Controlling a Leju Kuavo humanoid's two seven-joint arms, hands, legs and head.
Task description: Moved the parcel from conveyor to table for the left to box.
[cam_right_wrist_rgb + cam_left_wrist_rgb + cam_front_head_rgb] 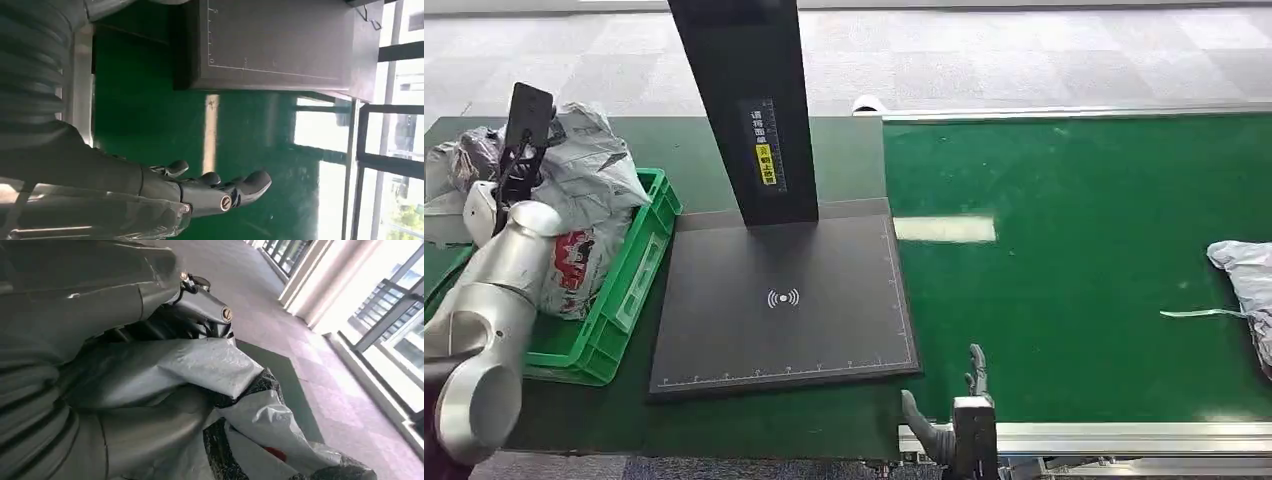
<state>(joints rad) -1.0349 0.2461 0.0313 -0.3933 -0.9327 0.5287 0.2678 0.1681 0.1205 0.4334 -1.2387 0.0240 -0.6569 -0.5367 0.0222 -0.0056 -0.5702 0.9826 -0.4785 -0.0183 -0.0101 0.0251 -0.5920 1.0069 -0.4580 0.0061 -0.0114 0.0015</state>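
fingers (250, 182) of my right hand (954, 420) are spread and hold nothing; the hand sits at the bottom centre of the head view, at the near edge of the green conveyor belt (1074, 270). my left hand (519, 150), at the upper left of the head view, is up against a grey plastic parcel (589, 170) over the green crate (639, 270). from the left wrist view its thumb and fingers (200, 305) are wrapped around crumpled grey film (200, 365), so i read it as gripping that parcel. a second grey parcel (1246, 280) lies on the belt at the right edge of the head view, well apart from my right hand. between crate and belt sits a dark scanning pad (784, 300) with a black post (744, 100) rising from its far side.
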